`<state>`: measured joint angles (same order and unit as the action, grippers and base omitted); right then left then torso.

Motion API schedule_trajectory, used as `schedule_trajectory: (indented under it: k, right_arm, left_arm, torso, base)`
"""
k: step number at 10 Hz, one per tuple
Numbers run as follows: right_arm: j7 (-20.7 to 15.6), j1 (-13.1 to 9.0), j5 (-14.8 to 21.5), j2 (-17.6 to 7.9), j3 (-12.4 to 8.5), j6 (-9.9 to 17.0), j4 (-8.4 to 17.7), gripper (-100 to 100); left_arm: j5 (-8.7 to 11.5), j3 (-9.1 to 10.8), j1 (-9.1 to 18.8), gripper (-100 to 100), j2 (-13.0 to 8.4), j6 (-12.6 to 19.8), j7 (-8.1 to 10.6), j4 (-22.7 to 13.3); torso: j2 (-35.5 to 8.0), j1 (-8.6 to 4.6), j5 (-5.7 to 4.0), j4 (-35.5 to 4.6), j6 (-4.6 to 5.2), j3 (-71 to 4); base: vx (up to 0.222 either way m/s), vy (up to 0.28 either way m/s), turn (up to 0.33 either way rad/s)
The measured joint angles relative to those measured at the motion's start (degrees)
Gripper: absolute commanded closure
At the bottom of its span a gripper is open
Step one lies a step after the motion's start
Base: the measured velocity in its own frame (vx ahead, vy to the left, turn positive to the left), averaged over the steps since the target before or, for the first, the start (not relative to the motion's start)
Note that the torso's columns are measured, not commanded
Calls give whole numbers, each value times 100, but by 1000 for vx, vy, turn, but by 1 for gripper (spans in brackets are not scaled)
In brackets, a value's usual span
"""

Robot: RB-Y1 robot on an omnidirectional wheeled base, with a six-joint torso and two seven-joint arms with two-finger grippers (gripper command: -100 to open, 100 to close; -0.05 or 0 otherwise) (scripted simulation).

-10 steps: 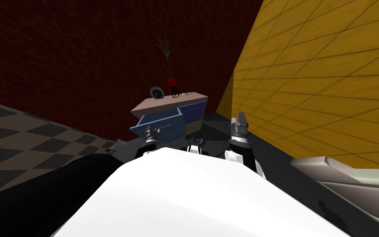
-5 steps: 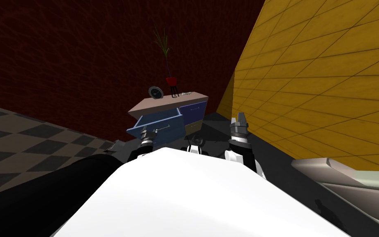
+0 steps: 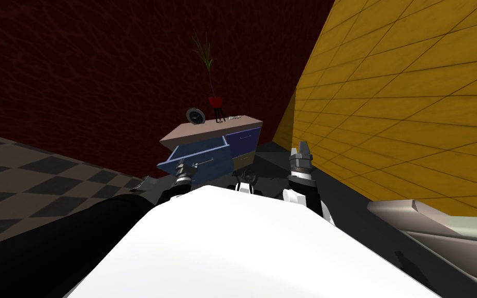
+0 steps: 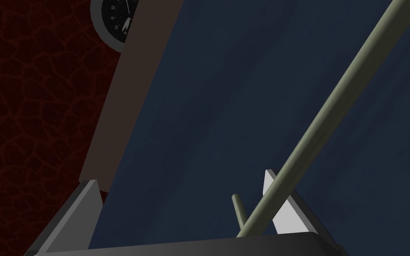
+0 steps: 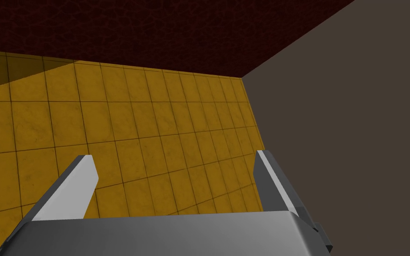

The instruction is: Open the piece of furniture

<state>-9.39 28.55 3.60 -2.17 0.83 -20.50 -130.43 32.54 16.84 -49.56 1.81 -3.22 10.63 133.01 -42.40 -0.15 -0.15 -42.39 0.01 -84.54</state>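
1. Checkered wall (image 3: 35, 176): left of the cabinet, meeting the dark red wall (image 3: 103, 77).
2. Cabinet (image 3: 211, 129): blue-fronted with a pale brown top, backed against the red wall, near the corner.
3. Clock (image 3: 195, 116): round with a dark face, on the cabinet's top at its left end.
4. Left gripper (image 3: 182, 168): at the front of the cabinet's left drawer. Fingers spread wide, clamping nothing. In the left wrist view the handle (image 4: 324, 115), an olive-grey bar, slants across the blue front between the fingers, close against one finger (image 4: 284, 213).
5. Left drawer (image 3: 206, 158): pulled well out of the cabinet.
6. Plant (image 3: 214, 101): thin leaves in a red pot on a small dark stand, on the cabinet's top, right of the clock.
7. Right drawer (image 3: 242, 142): flush with the cabinet's front.
8. Right gripper (image 3: 300, 150): raised, right of the cabinet and apart from it. Fingers parted, empty.
9. Yellow tiled wall (image 3: 413, 103): meets the red wall just right of the cabinet.
10. Pale furniture (image 3: 439, 227): far right, well apart from the cabinet.
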Motion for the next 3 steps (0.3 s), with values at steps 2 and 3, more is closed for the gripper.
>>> schedule_trajectory:
  k: [2,3]
  right_arm:
    - [0,0,0,0,0,0,0,0]
    - [0,0,0,0,0,0,0,0]
  left_arm:
    - [-1,-3,-6,0,1,11,-2,-13]
    - [-1,-4,-8,0,2,14,-2,-16]
  torso:
    - [8,8,7,6,-1,-3]
    - [10,10,10,8,-1,-3]
  base:
    - [0,0,0]
    - [0,0,0]
